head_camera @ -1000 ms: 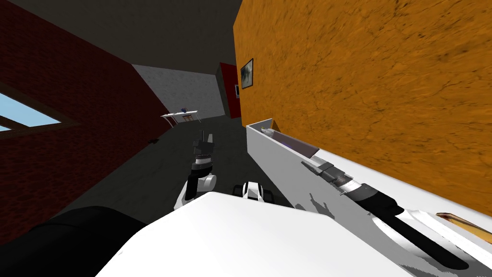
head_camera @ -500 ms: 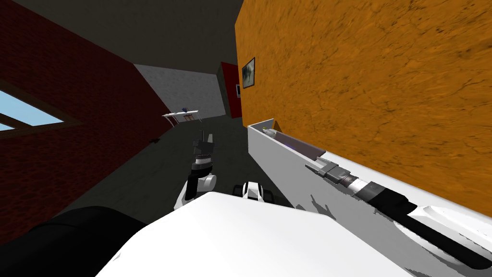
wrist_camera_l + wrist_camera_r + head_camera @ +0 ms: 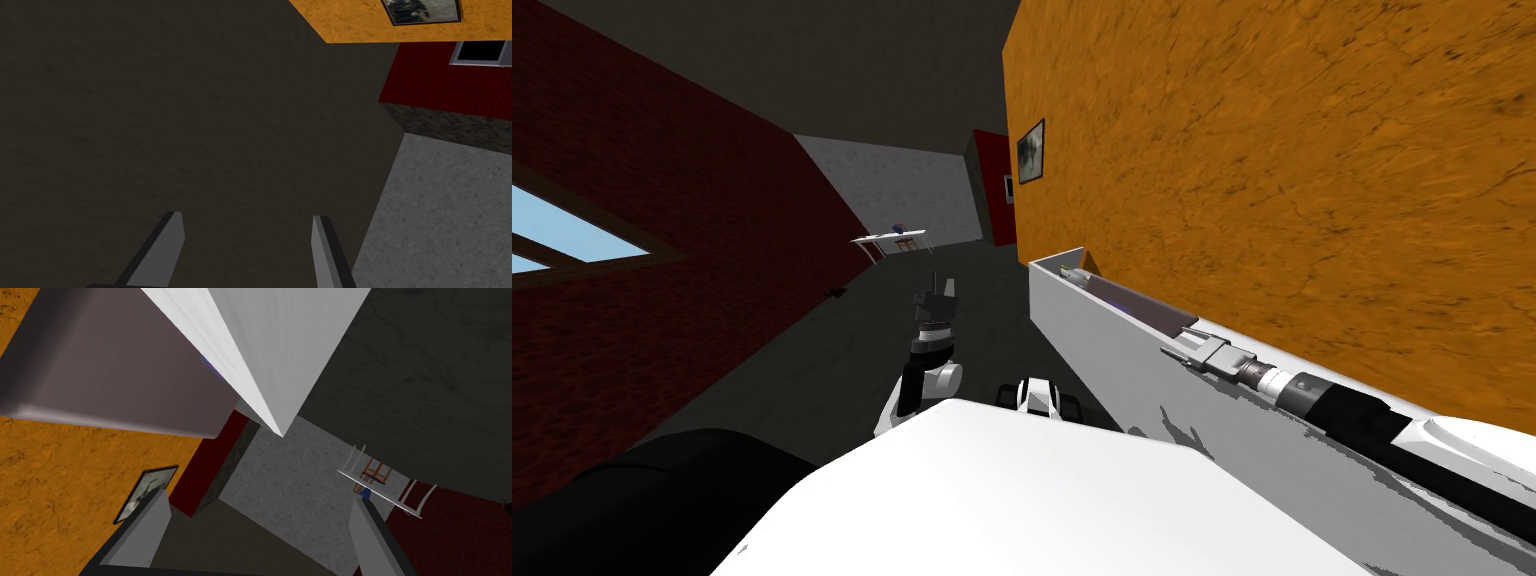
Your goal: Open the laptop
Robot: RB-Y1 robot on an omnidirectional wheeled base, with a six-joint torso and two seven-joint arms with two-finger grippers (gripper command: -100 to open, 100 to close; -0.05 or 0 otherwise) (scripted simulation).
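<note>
The right side of the head view is being taken up by an orange wall (image 3: 1272, 150), and a long white desk (image 3: 1102, 345) is being shown set flush against its foot. The right arm is being held stretched out low along the desk top, parallel to the wall. The laptop (image 3: 1134, 302), a flat grey slab, is being seen lying on the desk top close to the wall, well along towards the desk's far end. A thin purple strip is being shown along its edge. How far its lid is being held off its base cannot be told.

The right gripper (image 3: 1174, 342) is being held just short of the laptop's near end. In the right wrist view its fingers (image 3: 150, 528) are being kept spread wide apart, with nothing being gripped between them; the grey slab and the white desk top are being seen just ahead of their tips.

The left gripper (image 3: 942, 284) is being held out in front of the chest, over the dark floor and well apart from the desk, its fingers (image 3: 170, 240) likewise being kept wide apart with nothing between them.
</note>
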